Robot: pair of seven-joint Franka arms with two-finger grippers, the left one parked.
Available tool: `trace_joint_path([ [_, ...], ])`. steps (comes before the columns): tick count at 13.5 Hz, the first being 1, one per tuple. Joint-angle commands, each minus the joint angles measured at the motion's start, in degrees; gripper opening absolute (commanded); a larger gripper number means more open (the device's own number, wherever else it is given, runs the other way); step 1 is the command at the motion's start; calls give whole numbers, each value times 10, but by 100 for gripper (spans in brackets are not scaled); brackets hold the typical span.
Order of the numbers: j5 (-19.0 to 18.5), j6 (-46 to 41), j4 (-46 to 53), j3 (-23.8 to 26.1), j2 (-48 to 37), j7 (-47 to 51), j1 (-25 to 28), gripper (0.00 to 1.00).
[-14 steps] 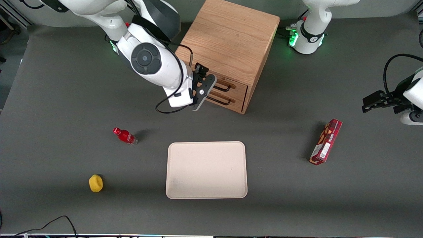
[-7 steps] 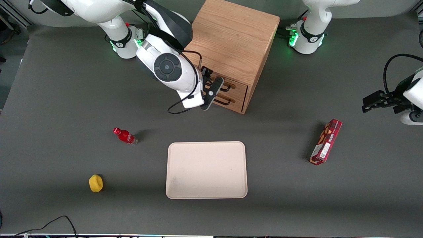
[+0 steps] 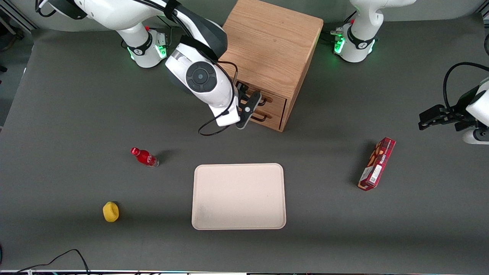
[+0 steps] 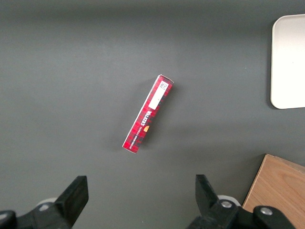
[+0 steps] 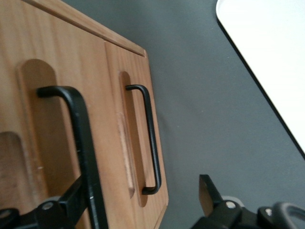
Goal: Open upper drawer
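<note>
In the front view, the jaws of the gripper (image 3: 249, 102) are seen at the front of the cabinet (image 3: 269, 46), level with the upper drawer (image 3: 267, 100); the drawer is judged closed.

In the right wrist view, the jaws are spread wide, and the upper drawer's handle (image 5: 81, 138) is seen running lengthwise between them.

In the left wrist view, a red box (image 4: 147, 114) lies on the bench (image 4: 71, 95); its print cannot be read surely.

Even, soft light fell from overhead; the cabinet (image 3: 269, 57) threw a faint shadow across the matte desk (image 3: 76, 114) beside it. Its handles looked slightly blurred close to the gripper (image 5: 143, 210).
</note>
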Motion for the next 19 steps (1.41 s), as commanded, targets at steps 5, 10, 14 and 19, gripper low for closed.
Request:
trace_joint_path([
  [5,-32,28,5,-19,5,-58,-11,100],
  [10,-29,29,15,-59,3,-83,-12,100],
  [14,-25,31,33,-95,-2,-81,-12,100],
  [19,-24,79,34,-110,-4,-79,-31,100],
])
